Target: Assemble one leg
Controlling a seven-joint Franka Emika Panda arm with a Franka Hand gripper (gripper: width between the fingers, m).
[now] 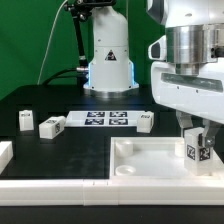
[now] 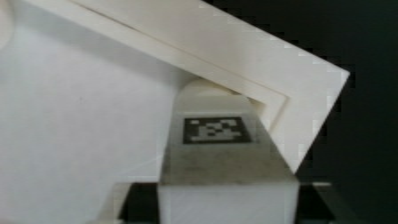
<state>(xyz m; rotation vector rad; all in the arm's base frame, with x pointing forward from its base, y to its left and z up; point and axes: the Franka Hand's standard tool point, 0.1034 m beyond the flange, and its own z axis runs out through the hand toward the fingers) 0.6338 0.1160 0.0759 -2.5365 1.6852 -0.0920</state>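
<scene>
Arm: you see the white Panda arm coming down from above on the exterior view's right, its wrist large in the foreground.
Gripper: the gripper (image 1: 197, 140) hangs low over the near right corner of the tray, closed on a leg (image 1: 196, 151); both fingers press its sides.
Held leg: a small white block, upright, its black-and-white tag facing the exterior camera. In the wrist view the same leg (image 2: 221, 140) stands between the dark fingers (image 2: 137, 200) with its far end at the tray's corner; you cannot tell whether it touches the tray.
Tray: a large white square tray (image 1: 150, 170) lies on the surface at the exterior view's lower right. The wrist view shows its raised rim (image 2: 267, 60) forming a corner around the leg's end.
Marker board: a flat white strip (image 1: 106, 119) with two rows of tags lies behind the tray.
Loose legs: three more lie on the black surface (image 1: 70, 145), well apart from the gripper: one (image 1: 25, 121) far on the exterior view's left, one (image 1: 52, 126) near it, one (image 1: 146, 120) just beside the marker board's right end.
Left edge: a white piece (image 1: 4, 155) is cut off by the frame.
</scene>
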